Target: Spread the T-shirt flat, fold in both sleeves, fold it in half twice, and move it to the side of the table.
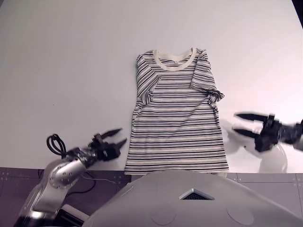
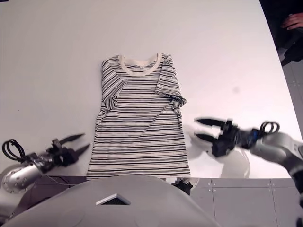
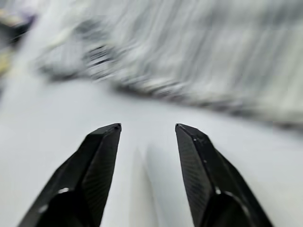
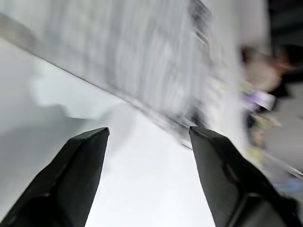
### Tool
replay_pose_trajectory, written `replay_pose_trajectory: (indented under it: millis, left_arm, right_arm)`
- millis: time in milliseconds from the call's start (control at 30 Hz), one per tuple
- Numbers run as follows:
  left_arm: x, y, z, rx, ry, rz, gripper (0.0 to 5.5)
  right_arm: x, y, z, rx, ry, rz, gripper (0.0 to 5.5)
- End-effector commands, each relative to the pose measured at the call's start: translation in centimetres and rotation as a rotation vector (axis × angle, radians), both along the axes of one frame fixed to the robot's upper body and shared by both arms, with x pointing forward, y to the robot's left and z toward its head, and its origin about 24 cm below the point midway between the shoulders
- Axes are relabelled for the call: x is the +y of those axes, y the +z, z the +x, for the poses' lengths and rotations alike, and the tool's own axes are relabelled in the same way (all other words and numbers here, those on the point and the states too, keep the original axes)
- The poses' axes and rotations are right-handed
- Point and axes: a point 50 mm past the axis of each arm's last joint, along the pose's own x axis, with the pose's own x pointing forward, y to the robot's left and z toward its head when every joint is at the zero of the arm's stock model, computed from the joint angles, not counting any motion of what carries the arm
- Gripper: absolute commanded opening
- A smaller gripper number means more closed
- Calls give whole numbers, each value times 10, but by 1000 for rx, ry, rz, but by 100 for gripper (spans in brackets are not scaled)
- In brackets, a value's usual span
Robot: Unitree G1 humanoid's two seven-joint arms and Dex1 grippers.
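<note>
A black-and-white striped T-shirt [image 1: 177, 118] with a cream collar lies on the white table [image 1: 71, 71], collar at the far end, both sleeves folded in over the body. My left gripper [image 1: 119, 135] is open beside the shirt's near left hem corner, a short gap from the cloth. My right gripper [image 2: 200, 129] is open just right of the shirt's right edge, low over the table. In the left wrist view the left gripper [image 3: 147, 127] has nothing between its fingers; the right gripper [image 4: 149, 131] in the right wrist view is likewise empty, with striped cloth [image 4: 132, 56] beyond.
The table's near edge [image 1: 265, 174] runs just below the shirt's hem. White surface extends far left, far right and beyond the collar. A person's hand [image 2: 293, 21] shows at the far right corner, off the table.
</note>
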Motion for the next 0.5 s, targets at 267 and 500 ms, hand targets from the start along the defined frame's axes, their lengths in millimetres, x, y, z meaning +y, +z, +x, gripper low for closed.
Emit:
replay_pose_trajectory:
  millis: [267, 500]
  left_arm:
    - [9, -2, -4, 133, -310, 118, 240]
    - [4, -3, -5, 136, -374, 89, 240]
  right_arm:
    - [14, -8, -36, 222, 161, -101, 305]
    - [33, -58, -46, 250, 137, -72, 305]
